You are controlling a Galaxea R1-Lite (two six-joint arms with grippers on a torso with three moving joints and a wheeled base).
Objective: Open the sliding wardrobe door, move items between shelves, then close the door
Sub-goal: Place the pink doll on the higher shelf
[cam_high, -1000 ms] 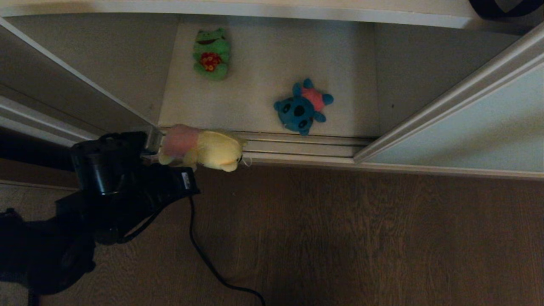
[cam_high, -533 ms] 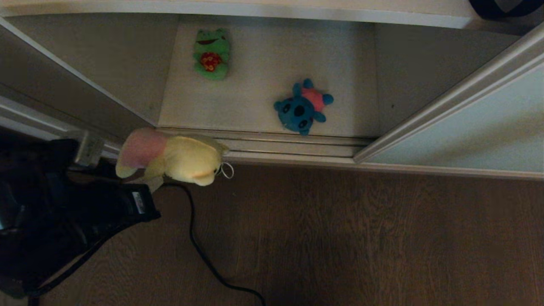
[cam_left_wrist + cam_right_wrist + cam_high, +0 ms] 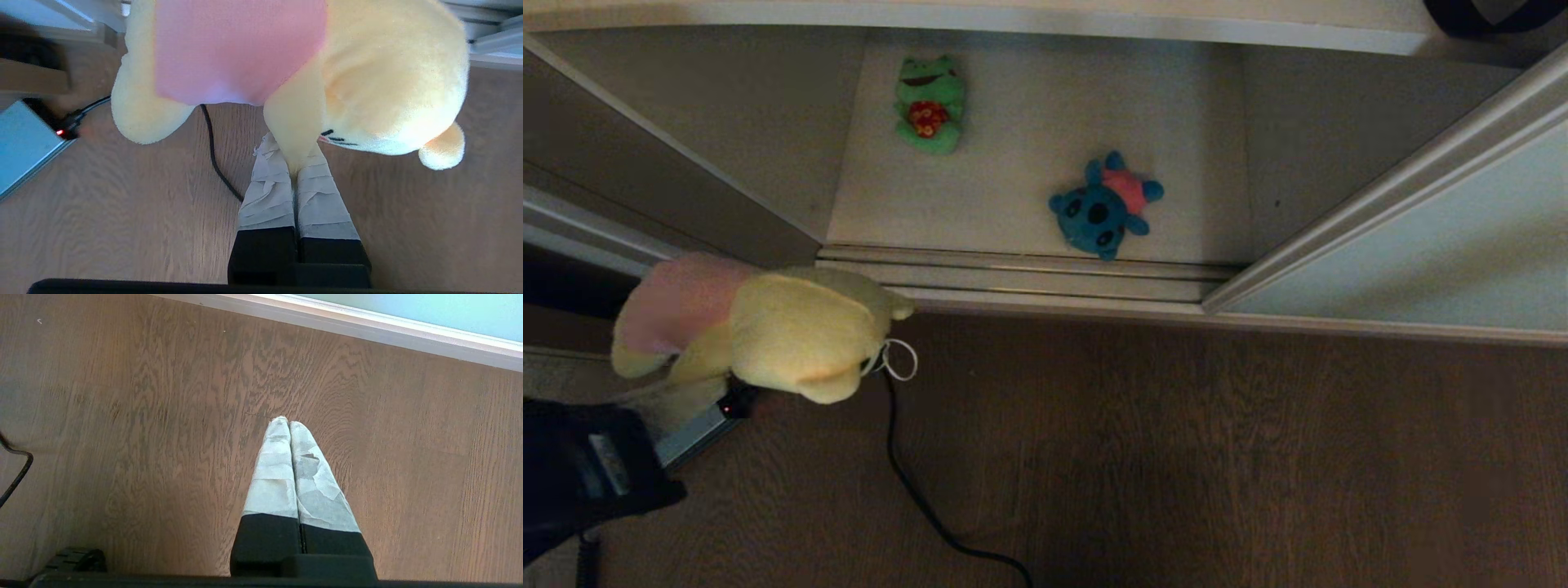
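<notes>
Left gripper [image 3: 295, 161]: at the head view's lower left, its taped fingers [image 3: 269, 192] pinched on one limb of the pale yellow plush toy with a pink part [image 3: 760, 327], lifted over the brown wood-grain floor [image 3: 1176, 449].
Right gripper [image 3: 286, 421]: fingers pressed together, empty, pointing at the floor.
Blue plush toy with pink back [image 3: 1104, 206]: centre of frame, on the off-white lower shelf [image 3: 1029, 122].
Green frog plush [image 3: 929, 102]: upper centre-left, same shelf.
Frosted blue-green sliding door [image 3: 1421, 269]: right.

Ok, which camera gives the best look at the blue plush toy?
The head view: the blue plush toy lies fully visible on the lower shelf near its front edge. Neither wrist view shows it; the left one shows the yellow plush, the right one mostly floor.
</notes>
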